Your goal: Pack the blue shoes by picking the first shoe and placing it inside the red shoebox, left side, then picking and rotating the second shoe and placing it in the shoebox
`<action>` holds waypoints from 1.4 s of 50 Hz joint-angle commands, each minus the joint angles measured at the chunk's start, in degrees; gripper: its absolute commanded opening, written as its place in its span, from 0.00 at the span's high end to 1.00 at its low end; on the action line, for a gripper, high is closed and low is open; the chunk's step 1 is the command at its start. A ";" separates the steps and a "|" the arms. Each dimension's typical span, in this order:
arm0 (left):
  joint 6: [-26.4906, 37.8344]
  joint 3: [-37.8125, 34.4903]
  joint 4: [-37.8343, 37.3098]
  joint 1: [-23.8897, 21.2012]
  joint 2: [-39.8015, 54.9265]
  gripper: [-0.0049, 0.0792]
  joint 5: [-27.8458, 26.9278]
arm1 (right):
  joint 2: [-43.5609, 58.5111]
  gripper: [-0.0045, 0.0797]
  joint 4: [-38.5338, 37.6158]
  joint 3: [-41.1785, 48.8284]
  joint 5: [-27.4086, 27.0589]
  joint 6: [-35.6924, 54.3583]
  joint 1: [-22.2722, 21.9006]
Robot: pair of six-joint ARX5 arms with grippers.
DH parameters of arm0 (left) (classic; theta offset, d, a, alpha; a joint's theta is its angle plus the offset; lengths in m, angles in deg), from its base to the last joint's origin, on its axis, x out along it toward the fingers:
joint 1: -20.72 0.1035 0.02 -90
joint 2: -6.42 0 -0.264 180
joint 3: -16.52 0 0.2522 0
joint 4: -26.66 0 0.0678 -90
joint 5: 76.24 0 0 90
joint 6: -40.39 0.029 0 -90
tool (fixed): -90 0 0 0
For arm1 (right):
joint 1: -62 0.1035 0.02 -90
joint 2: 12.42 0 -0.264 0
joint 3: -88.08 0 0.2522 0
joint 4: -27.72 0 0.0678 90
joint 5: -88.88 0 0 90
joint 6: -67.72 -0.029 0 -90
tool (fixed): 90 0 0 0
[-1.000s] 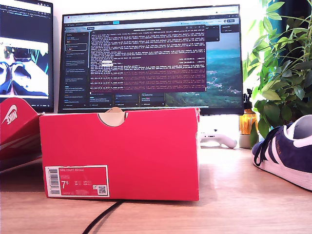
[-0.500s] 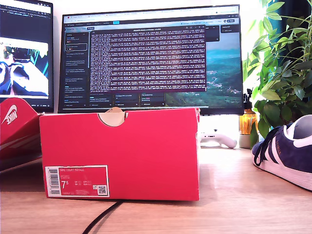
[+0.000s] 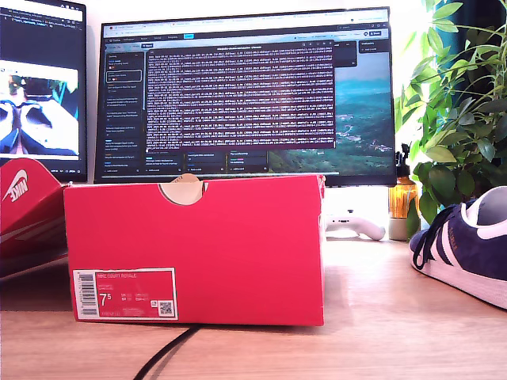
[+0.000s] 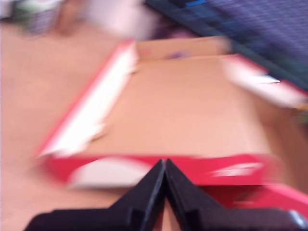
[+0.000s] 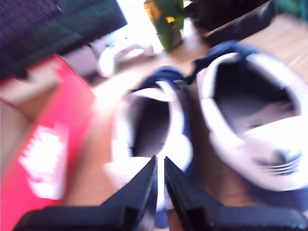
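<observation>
The red shoebox stands open in the middle of the wooden table, its 7.5 label and notch facing the exterior camera. One blue shoe lies at the exterior view's right edge. Neither arm shows in that view. In the blurred first wrist view my first gripper is shut and holds nothing, just outside the shoebox's near red wall; its brown inside is bare. In the blurred second wrist view my second gripper is shut and empty above two blue shoes standing side by side, next to the shoebox.
A red lid with a white swoosh leans at the exterior view's left. Behind the box stand two monitors, a white game controller, an amber bottle and a leafy plant. A black cable runs forward from under the box.
Nothing on the table has moved in the exterior view. Only the text and the camera picture on the monitors have changed.
</observation>
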 commanded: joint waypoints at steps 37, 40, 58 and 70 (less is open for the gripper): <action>38.12 32.00 -22.16 -18.60 34.75 0.96 2.03 | 38.82 0.96 13.00 -33.51 4.09 11.58 -0.07; 41.72 33.14 -23.96 -21.03 38.56 0.96 3.32 | 43.04 0.96 14.62 -36.17 4.09 12.26 -0.07; 48.35 34.14 -24.48 -36.92 56.13 0.96 19.76 | 65.07 0.96 28.76 -53.44 4.11 17.07 -0.07; 50.80 34.14 -19.76 -39.34 62.40 0.96 27.21 | 76.22 0.78 42.99 -62.49 3.89 21.44 1.14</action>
